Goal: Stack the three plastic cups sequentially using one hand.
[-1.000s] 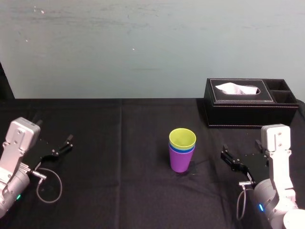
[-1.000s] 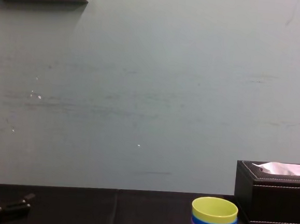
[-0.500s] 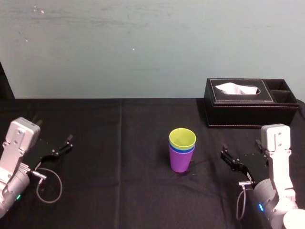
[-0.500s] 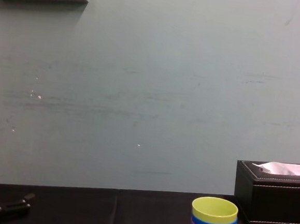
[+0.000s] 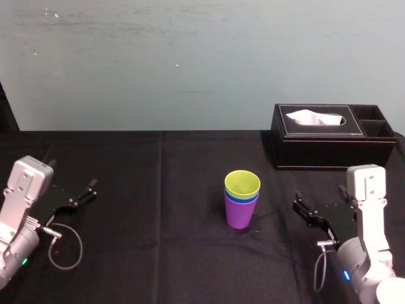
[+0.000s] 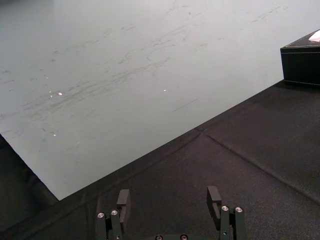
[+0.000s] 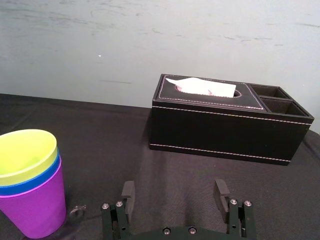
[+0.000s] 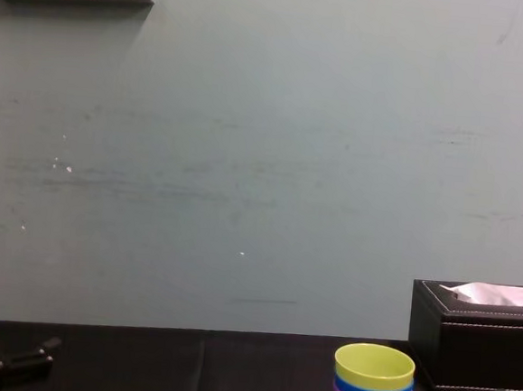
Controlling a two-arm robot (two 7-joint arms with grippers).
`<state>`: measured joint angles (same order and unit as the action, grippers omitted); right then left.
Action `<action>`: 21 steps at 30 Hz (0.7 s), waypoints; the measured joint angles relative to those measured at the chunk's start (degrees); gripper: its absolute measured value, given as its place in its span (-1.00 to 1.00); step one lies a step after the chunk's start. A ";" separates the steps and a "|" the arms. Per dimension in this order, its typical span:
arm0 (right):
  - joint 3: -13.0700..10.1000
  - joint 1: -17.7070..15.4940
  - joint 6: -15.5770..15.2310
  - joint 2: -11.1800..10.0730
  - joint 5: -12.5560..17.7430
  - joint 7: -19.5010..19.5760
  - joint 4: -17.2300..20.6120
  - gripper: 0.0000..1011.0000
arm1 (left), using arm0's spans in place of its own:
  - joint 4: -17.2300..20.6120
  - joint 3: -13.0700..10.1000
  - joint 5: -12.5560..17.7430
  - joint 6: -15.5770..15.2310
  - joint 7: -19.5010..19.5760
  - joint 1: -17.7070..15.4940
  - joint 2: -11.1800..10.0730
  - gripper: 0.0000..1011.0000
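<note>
The three plastic cups stand nested in one stack at the table's middle: the purple cup (image 5: 240, 211) at the bottom, the blue cup (image 5: 241, 197) showing as a thin band, the yellow-green cup (image 5: 242, 183) on top. The stack also appears in the chest view (image 8: 372, 385) and the right wrist view (image 7: 31, 185). My right gripper (image 5: 308, 211) rests to the stack's right, apart from it, open with nothing between its fingers (image 7: 128, 190). My left gripper (image 5: 79, 197) is parked at the far left, open and empty; its fingers (image 6: 123, 198) stand well apart.
A black tissue box (image 5: 332, 135) with white tissue and side compartments sits at the back right, behind my right gripper. A grey cable (image 5: 63, 247) loops on the black tablecloth (image 5: 158, 215) by the left arm. A pale wall closes the back.
</note>
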<state>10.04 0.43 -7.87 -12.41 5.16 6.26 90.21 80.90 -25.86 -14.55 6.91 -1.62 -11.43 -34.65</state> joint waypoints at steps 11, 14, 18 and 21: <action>0.00 0.00 0.00 0.00 0.00 0.04 0.00 0.98 | 0.00 0.00 0.00 0.00 0.00 0.00 0.00 0.98; 0.00 0.00 0.00 0.00 0.00 0.05 0.00 0.98 | 0.00 0.00 0.00 0.00 0.00 0.00 0.00 0.98; 0.00 0.00 0.00 0.00 0.00 0.05 0.00 0.98 | 0.00 0.00 0.00 0.00 0.00 0.00 0.00 0.98; 0.00 0.00 0.00 0.00 0.00 0.04 0.00 0.98 | 0.00 0.00 0.00 0.00 0.00 0.00 0.00 0.98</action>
<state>10.04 0.44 -7.87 -12.40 5.16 6.30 90.21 80.90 -25.86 -14.55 6.90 -1.62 -11.43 -34.65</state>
